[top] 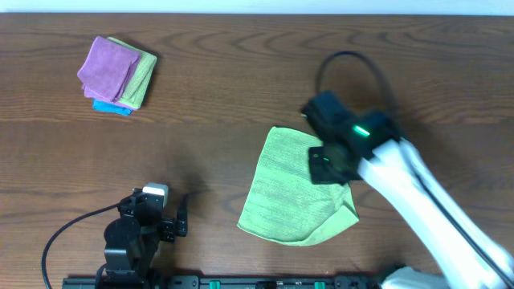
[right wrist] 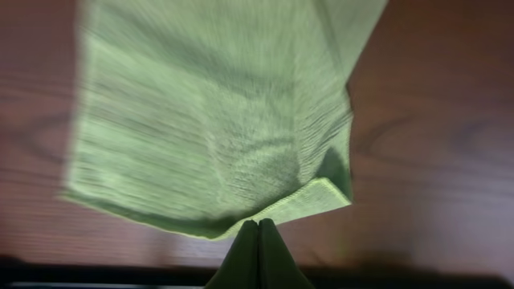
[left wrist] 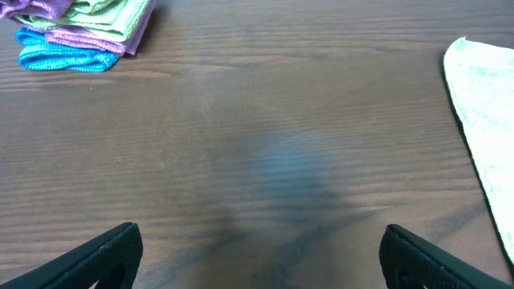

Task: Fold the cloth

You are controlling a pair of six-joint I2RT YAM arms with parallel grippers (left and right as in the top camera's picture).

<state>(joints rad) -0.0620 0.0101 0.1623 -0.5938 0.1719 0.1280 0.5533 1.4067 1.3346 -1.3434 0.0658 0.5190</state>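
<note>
Right gripper (right wrist: 259, 231) closed, fingertips empty, well above the cloth (right wrist: 209, 120), which lies spread below it. Left gripper (left wrist: 261, 245) spread wide, empty, well apart from the cloth

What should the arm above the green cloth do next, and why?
Probably move away empty, leaving the cloth on the table: the right gripper is shut on nothing, above the cloth, most of which lies spread on the table.

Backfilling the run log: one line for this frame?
left gripper: open, apart from cloth | right gripper: shut, empty, above cloth | cloth: on table, fold not finished
</note>
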